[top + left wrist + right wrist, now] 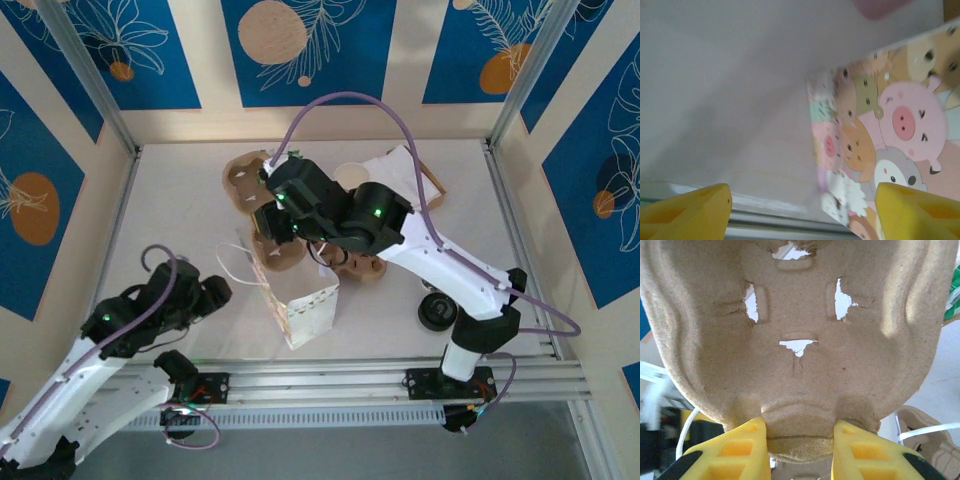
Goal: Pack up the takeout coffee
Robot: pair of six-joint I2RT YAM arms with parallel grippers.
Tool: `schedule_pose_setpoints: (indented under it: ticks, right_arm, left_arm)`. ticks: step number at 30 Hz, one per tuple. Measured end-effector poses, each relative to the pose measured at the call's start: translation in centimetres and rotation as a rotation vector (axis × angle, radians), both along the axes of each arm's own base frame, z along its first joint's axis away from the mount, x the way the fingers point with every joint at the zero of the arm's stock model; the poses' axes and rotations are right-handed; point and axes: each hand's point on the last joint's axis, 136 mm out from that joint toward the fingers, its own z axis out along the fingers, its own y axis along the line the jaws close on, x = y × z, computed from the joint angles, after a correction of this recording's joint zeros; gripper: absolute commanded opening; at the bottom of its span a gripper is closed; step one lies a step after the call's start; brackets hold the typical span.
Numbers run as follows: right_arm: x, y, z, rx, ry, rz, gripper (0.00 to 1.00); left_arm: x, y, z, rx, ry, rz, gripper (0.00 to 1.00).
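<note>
Evidently the loading step is in hand: the right gripper (799,440) is clenched on the rim of the pulp cup carrier (800,315), held above and just behind the paper bag (305,312), which stands near the table's front edge. The left gripper (802,202) is released beside the bag (its printed side faces it), grasping nothing. Next, I judge, the carrier must be lowered squarely into a narrow mouth; the front rail is close, and open table (180,200) lies leftward

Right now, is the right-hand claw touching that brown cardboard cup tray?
Touching. The right wrist view shows the right gripper pinching the cup tray by its lower edge, which sits between the yellow fingers.
</note>
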Motion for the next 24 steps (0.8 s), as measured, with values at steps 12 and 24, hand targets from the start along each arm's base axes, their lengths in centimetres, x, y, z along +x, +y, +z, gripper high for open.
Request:
schedule_pose_setpoints:
  ticks: [12, 24]
  right_arm:
    - [0.6, -0.1, -2.6, -0.086, 0.003, -0.041, 0.29]
    - [-0.5, -0.2, -7.9, -0.190, 0.081, -0.057, 0.28]
  left_arm:
    - [-1.0, 4.6, 12.1, 0.062, -0.296, 0.015, 0.74]
    - [0.0, -2.7, 12.6, -0.214, -0.290, -0.180, 0.71]
